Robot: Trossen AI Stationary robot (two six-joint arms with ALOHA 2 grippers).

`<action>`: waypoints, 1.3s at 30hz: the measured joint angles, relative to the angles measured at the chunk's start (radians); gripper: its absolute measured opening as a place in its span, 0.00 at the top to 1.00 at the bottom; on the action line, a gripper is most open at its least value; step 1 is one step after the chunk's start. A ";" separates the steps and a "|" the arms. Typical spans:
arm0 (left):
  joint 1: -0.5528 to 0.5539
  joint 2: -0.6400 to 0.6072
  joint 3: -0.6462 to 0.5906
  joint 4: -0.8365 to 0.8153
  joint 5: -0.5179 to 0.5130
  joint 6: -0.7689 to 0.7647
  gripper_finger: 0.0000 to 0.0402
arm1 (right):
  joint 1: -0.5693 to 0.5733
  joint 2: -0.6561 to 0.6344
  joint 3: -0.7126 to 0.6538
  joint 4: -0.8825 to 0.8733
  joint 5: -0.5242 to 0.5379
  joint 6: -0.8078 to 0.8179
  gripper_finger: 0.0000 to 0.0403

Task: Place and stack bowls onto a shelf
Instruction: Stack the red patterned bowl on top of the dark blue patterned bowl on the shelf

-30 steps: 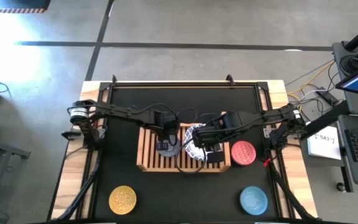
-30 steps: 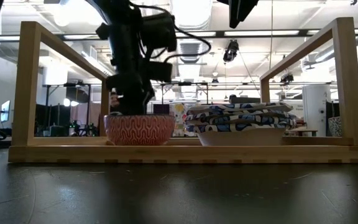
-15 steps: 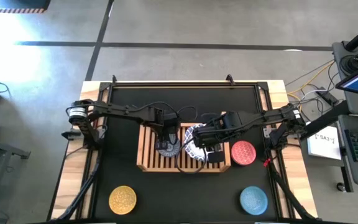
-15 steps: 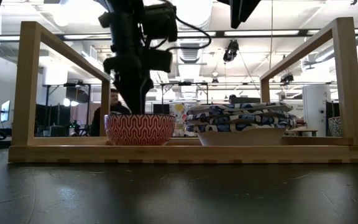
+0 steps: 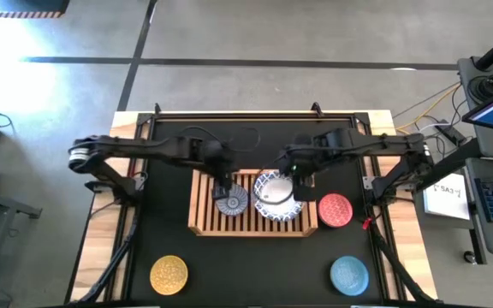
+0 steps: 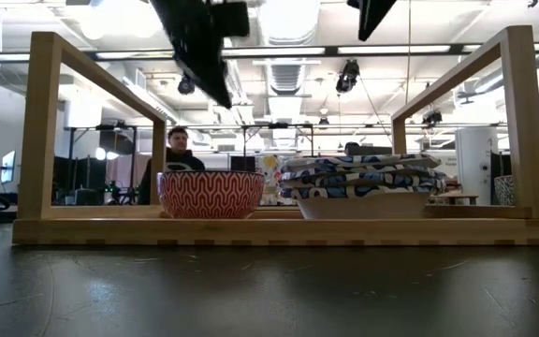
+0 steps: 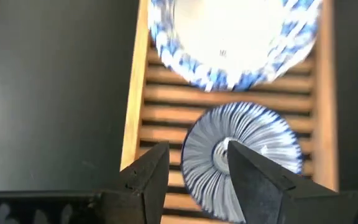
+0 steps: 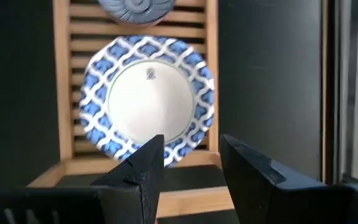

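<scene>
The wooden shelf [image 5: 202, 219] stands mid-table. On its slats rest a small grey-blue bowl [image 5: 231, 203], red-patterned on the outside [image 6: 211, 194], and a stack of white bowls with blue rims [image 5: 278, 196] [image 6: 361, 187] to its right. My left gripper [image 7: 194, 167] hangs open above the small bowl [image 7: 263, 134], clear of it. My right gripper [image 8: 191, 160] hangs open above the right rim of the white stack [image 8: 148, 93]. A red bowl [image 5: 335, 210], a yellow bowl [image 5: 169, 274] and a light blue bowl [image 5: 349, 274] sit on the table.
The shelf's tall end frames [image 6: 45, 131] [image 6: 522, 122] rise at both ends. A person [image 6: 171, 154] stands in the room beyond the table. Black table surface lies bare between the yellow and light blue bowls along the near edge.
My left gripper has risen out of the small grey-blue bowl and now hangs well above it; the bowl stays on the shelf. My right gripper has drawn back from the white stack toward the table's far edge and a little up.
</scene>
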 joint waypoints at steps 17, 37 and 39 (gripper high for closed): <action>-0.060 -0.279 -0.022 0.164 -0.009 -0.023 0.64 | -0.046 -0.430 -0.519 0.029 -0.029 0.560 0.64; -0.059 -0.310 -0.023 0.168 -0.010 0.012 0.64 | -0.052 -0.480 -0.950 0.094 -0.192 0.668 0.51; -0.059 -0.317 -0.023 0.160 -0.010 0.022 0.64 | -0.052 -0.479 -0.971 0.118 -0.204 0.669 0.49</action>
